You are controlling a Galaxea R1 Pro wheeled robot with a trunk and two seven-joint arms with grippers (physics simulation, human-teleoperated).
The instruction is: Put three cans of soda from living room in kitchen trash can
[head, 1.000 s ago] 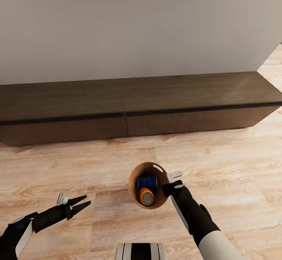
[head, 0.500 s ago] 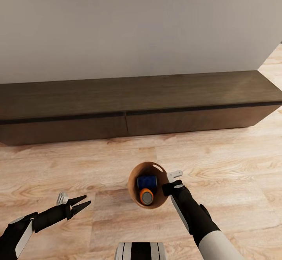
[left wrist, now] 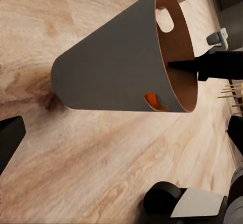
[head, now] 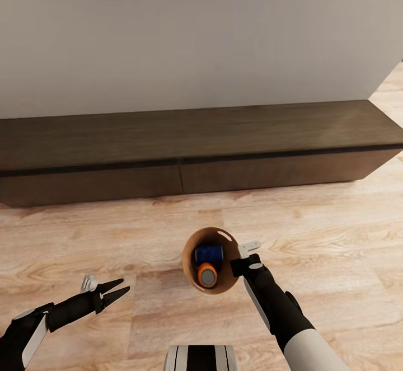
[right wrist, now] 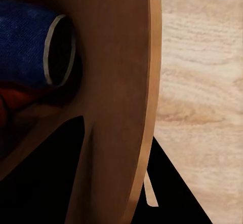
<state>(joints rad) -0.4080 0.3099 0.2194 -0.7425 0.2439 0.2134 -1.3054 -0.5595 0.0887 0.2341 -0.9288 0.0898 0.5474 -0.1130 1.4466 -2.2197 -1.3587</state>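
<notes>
The tash can [head: 190,267], brown inside, hangs low over the wood floor in front of me. My right gripper [head: 238,267] is shut on its rim, one finger inside and one outside. Inside lie a dark blue can of soda [head: 209,254] and an orange one [head: 207,274]. The left wrist view shows the bin's grey outer wall [left wrist: 111,67], tilted, with orange [left wrist: 152,100] showing through a hand-hole. In the right wrist view the blue can [right wrist: 25,41] lies beside the bin wall [right wrist: 116,82]. My left gripper [head: 124,285] is open and empty, well left of the bin.
A long dark low cabinet [head: 196,147] runs along the pale wall just ahead. Pale wood plank floor [head: 313,231] spreads around the bin and extends past the cabinet's right end. My own base [head: 201,358] shows at the bottom edge.
The bin and my right gripper have shifted slightly up and left, and the cans inside moved with it. The left arm has stayed still.
</notes>
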